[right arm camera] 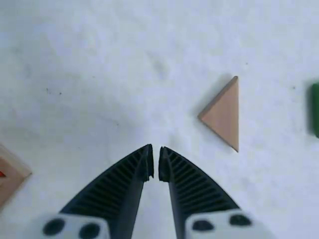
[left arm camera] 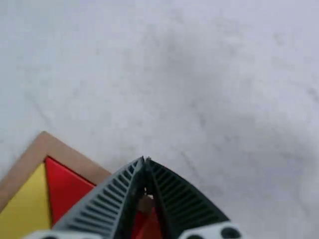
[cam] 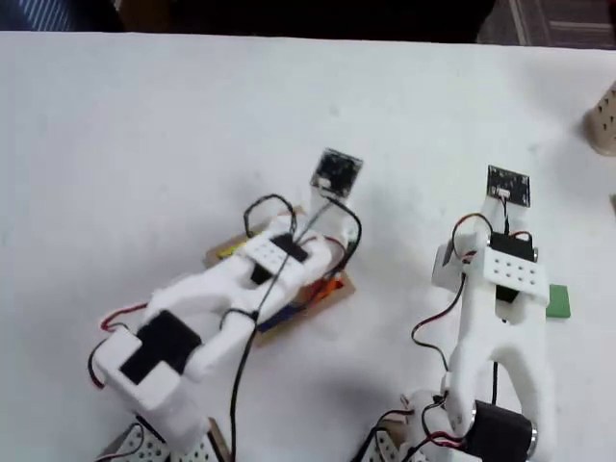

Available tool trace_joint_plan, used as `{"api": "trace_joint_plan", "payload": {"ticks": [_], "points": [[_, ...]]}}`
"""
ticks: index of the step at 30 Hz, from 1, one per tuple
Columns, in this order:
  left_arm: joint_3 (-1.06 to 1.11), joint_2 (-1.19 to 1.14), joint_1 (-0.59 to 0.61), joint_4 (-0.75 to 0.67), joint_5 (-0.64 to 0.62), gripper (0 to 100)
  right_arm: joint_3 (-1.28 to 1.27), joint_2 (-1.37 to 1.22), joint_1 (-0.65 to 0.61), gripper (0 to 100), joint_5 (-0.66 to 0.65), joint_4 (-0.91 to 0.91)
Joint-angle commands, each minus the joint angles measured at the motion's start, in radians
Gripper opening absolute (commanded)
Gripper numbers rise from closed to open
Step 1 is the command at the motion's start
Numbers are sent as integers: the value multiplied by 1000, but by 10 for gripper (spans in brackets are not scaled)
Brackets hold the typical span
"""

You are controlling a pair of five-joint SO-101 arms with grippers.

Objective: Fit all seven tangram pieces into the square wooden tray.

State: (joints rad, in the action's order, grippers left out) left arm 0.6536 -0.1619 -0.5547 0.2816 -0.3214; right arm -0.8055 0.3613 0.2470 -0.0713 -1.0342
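Jaws of the left gripper (left arm camera: 145,164) are pressed together at the tips, over a corner of the tray (left arm camera: 22,172), where a red piece (left arm camera: 65,185) lies beside a yellow piece (left arm camera: 25,211); jaws of the right gripper (right arm camera: 155,164) nearly touch, pinching nothing, above the table (right arm camera: 99,59); beyond them a wooden triangle (right arm camera: 223,115) lies flat outside the tray; a green piece (cam: 558,301) lies just beside the right arm (cam: 500,322).
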Motion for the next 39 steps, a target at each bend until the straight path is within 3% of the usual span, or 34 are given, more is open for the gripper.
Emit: {"api": "trace_joint_plan", "payload": {"ticks": [1, 21, 32, 39], "points": [[23, 113, -50, 32, -3, 23, 3, 27, -7, 18, -14, 12], [57, 159, -44, 175, -3, 23, 3, 27, -8, 18, -14, 13], [192, 415, -42, 219, -2, 23, 2, 27, -10, 18, -14, 13], [155, 297, -13, 219, -2, 23, 2, 25, -10, 18, -14, 13]]}}
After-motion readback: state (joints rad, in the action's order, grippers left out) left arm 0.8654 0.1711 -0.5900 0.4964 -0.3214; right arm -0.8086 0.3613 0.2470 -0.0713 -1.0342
